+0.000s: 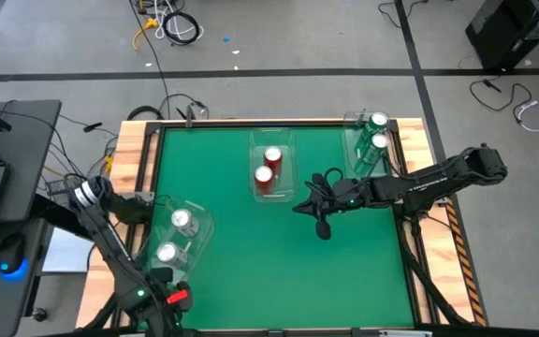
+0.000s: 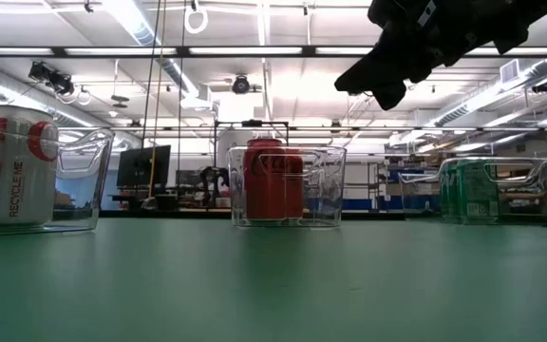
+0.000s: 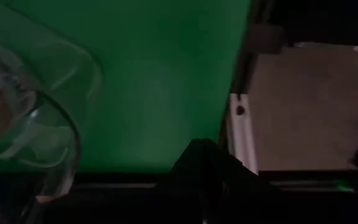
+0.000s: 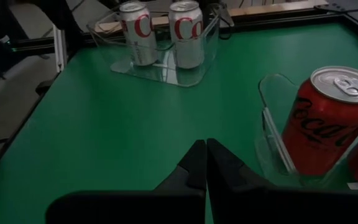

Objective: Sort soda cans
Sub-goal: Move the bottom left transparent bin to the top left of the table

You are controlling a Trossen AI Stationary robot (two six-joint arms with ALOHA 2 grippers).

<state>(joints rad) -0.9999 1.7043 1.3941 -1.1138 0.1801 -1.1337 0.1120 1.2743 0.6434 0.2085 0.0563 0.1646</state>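
While all six cans sit in bins, we read "RECYCLE ME" on a silver can (image 2: 12,166) and Coca-Cola script on a red can (image 4: 328,121). Green cans (image 1: 374,140) sit at the far-right table (image 1: 279,243) corner. Right tool (image 1: 320,221) hangs over open green, fingers pressed together, empty. Left tool (image 3: 205,158) closed at the near-left edge.

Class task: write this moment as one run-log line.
red cans: middle bin | silver cans: left bin | green cans: right bin | right gripper: shut, empty | left gripper: shut

Green table (image 1: 279,243), three clear bins (image 1: 274,168)
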